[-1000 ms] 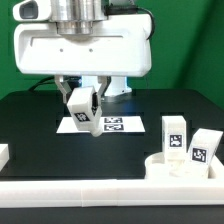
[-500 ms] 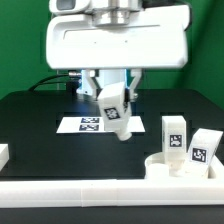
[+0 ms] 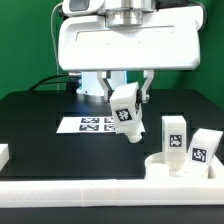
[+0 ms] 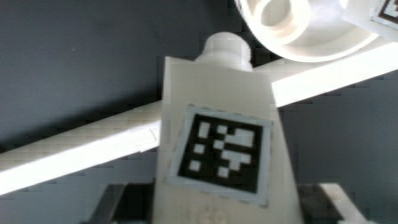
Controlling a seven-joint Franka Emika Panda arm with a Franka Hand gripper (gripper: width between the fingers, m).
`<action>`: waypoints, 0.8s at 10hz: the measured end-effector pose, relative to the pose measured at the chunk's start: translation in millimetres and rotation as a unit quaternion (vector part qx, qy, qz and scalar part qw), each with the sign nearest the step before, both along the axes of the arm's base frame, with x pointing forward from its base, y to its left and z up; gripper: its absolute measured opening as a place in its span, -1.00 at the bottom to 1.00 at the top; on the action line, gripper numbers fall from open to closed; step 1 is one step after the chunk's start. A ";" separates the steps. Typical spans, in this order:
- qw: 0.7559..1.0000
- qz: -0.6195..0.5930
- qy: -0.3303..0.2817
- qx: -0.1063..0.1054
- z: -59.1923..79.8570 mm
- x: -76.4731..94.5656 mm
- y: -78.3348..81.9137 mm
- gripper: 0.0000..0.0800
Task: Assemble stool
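My gripper [image 3: 126,100] is shut on a white stool leg [image 3: 125,111] with a black-and-white tag, held tilted above the table, its peg end pointing down. In the wrist view the leg [image 4: 217,120] fills the middle, with my fingers [image 4: 125,200] on both sides of it. The round seat disc [image 3: 178,167] lies at the exterior view's right, by the front rail, and also shows in the wrist view [image 4: 317,30]. Two more legs [image 3: 175,136] [image 3: 203,148] stand on or just behind the seat, one upright and one leaning to the right.
The marker board [image 3: 92,124] lies flat on the black table behind the held leg. A long white border rail [image 3: 100,192] runs along the front edge. A small white part [image 3: 3,154] sits at the exterior view's left edge.
The arm has carried the held leg toward the exterior view's right, from over the marker board to nearer the seat disc. The other parts have not moved.
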State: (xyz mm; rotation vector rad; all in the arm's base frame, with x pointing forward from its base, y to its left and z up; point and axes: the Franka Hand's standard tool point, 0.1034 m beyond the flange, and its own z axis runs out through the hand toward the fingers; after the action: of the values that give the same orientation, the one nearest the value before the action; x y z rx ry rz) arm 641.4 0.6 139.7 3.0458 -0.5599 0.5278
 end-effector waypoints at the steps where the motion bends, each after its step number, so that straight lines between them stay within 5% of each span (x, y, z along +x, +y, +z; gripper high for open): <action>1: 1.000 0.017 -0.019 -0.015 -4.7 -1.4 9.0 -0.18; 3: 0.997 0.061 0.015 -0.038 -10.3 1.9 22.7 -0.18; 8: 0.997 0.065 0.018 -0.041 -14.1 2.2 21.6 -0.18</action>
State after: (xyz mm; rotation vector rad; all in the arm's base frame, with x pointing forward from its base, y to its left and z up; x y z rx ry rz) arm 643.6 22.2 125.6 3.0214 -0.3336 0.4853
